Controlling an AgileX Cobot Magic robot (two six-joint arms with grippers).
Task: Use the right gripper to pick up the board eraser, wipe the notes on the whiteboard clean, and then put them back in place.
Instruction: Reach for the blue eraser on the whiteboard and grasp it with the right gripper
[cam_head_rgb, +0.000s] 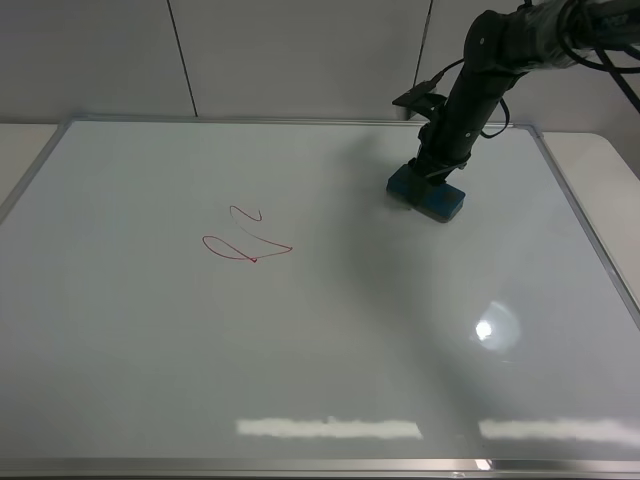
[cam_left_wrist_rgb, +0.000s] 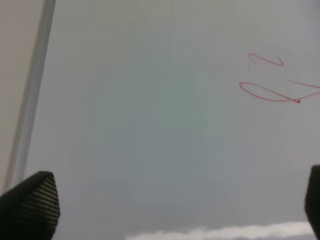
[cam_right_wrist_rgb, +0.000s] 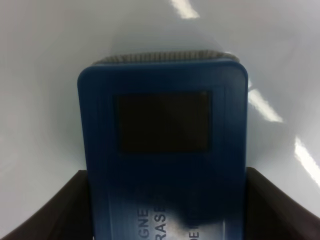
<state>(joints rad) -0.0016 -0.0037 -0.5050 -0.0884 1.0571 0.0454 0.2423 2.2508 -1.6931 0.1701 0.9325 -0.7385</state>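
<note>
The right gripper (cam_head_rgb: 432, 178) is clamped on the board eraser (cam_head_rgb: 428, 194), with one dark finger pressed against each long side of the blue block. The eraser sits directly under the claw, low on the whiteboard (cam_head_rgb: 400, 380); whether it touches the surface cannot be told. In the right wrist view its felt edge points away from the claw, and a dark square inset shows on its top. The notes (cam_head_rgb: 246, 240), a red looped scribble with a small curl, lie well apart from this claw, toward the left arm's side. The left gripper (cam_left_wrist_rgb: 172, 200) hangs over the board with its fingers spread wide and nothing between them.
</note>
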